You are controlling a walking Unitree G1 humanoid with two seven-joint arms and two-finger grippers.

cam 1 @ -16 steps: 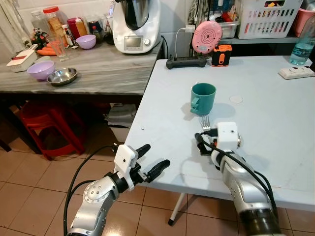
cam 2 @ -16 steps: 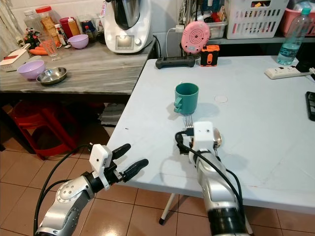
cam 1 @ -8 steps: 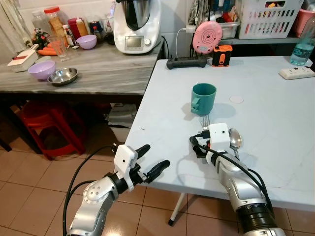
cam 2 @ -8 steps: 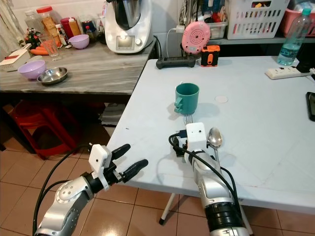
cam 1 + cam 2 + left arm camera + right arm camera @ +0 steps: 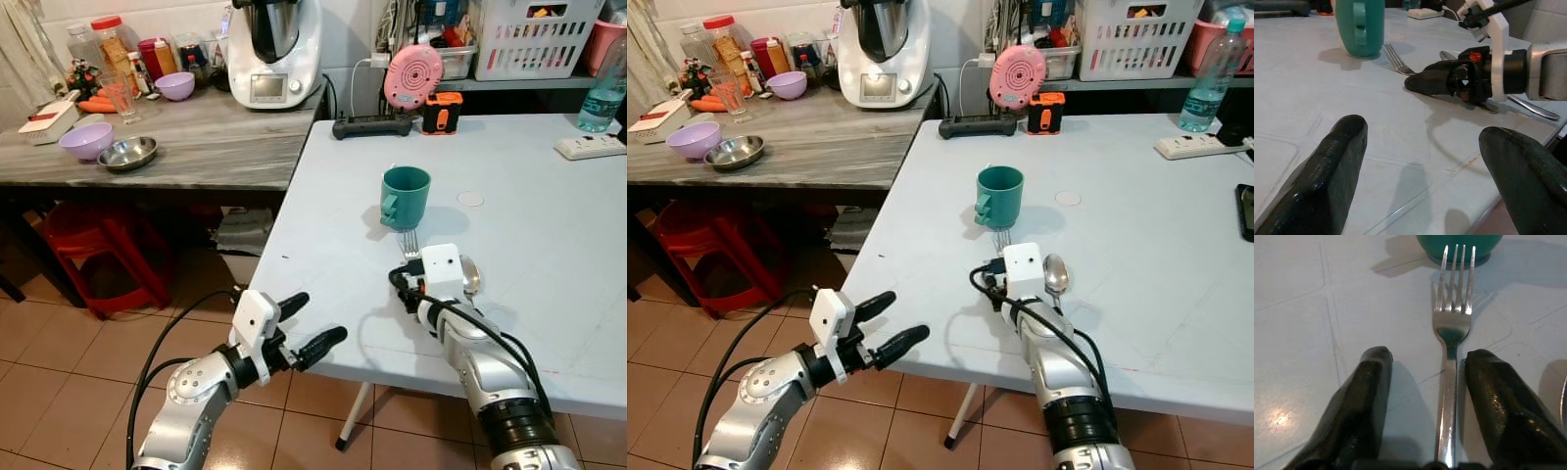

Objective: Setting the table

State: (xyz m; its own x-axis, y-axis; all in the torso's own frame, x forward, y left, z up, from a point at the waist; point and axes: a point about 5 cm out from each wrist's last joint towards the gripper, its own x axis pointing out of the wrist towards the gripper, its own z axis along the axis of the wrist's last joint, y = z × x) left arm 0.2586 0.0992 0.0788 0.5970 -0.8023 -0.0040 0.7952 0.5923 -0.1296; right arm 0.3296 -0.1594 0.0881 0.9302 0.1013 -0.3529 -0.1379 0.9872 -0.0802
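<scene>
A green mug (image 5: 405,196) stands on the white table (image 5: 549,225). In front of it lies a silver fork (image 5: 1452,328), tines toward the mug, with a spoon (image 5: 1055,274) beside it on the right. My right gripper (image 5: 1429,354) rests low over the table, open, one finger on each side of the fork's handle, with a gap on both sides. My left gripper (image 5: 318,316) hangs open, holding nothing, just over the table's front left edge.
At the table's far edge are a black power strip (image 5: 370,124), a pink round device (image 5: 412,74), an orange gadget (image 5: 442,110) and a water bottle (image 5: 602,93). A wooden counter (image 5: 196,147) to the left holds bowls and a food processor (image 5: 274,49). A red stool (image 5: 98,250) stands under it.
My right gripper has shifted slightly left along the fork, uncovering the spoon beside it. The left arm has barely moved.
</scene>
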